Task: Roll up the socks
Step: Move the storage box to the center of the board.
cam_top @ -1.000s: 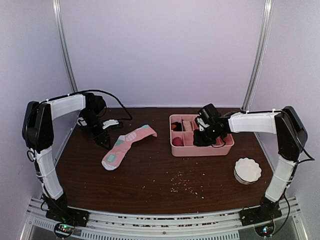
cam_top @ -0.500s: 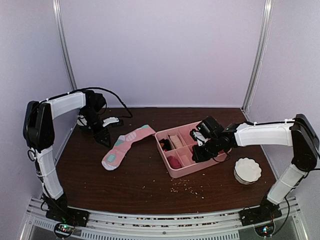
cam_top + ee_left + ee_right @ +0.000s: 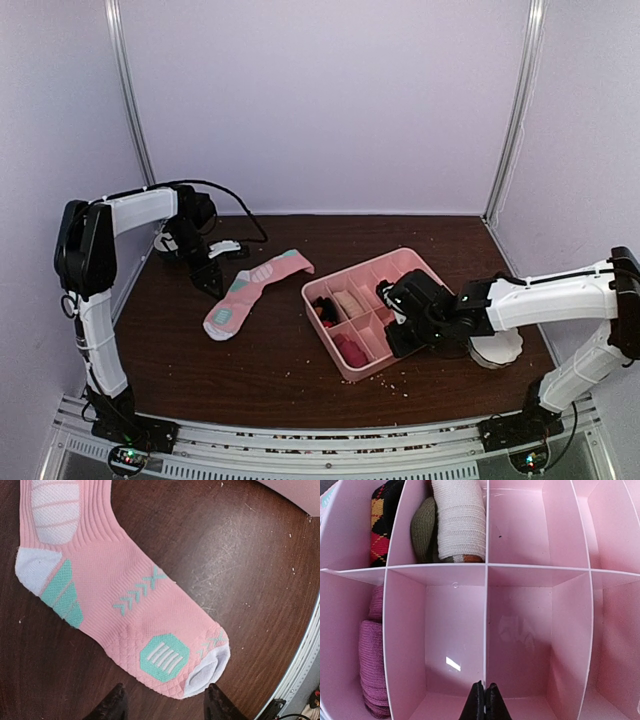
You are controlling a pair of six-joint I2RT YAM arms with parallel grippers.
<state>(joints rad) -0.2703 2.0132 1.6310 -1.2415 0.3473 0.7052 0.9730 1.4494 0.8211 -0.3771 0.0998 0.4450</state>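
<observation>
The pink sock [image 3: 255, 290] with mint-green patches lies flat on the brown table at the left. In the left wrist view [image 3: 125, 605] its white toe end points at my fingers. My left gripper [image 3: 205, 278] is open and empty, its fingertips [image 3: 116, 702] just short of that toe end. My right gripper [image 3: 400, 325] is shut on an inner divider wall of the pink tray [image 3: 356, 270], as the right wrist view [image 3: 485, 700] shows. A rolled beige sock [image 3: 457, 525] with a brown end lies in a far tray compartment.
Other tray compartments hold a black argyle roll and a maroon roll [image 3: 372, 670]; an olive roll lies beside the beige sock. A white bowl [image 3: 503, 348] sits at the right, partly behind my right arm. Crumbs [image 3: 395, 383] lie near the front edge.
My right gripper has dragged the pink tray toward the front and left, turning it at an angle. The left gripper and the pink sock have stayed almost still.
</observation>
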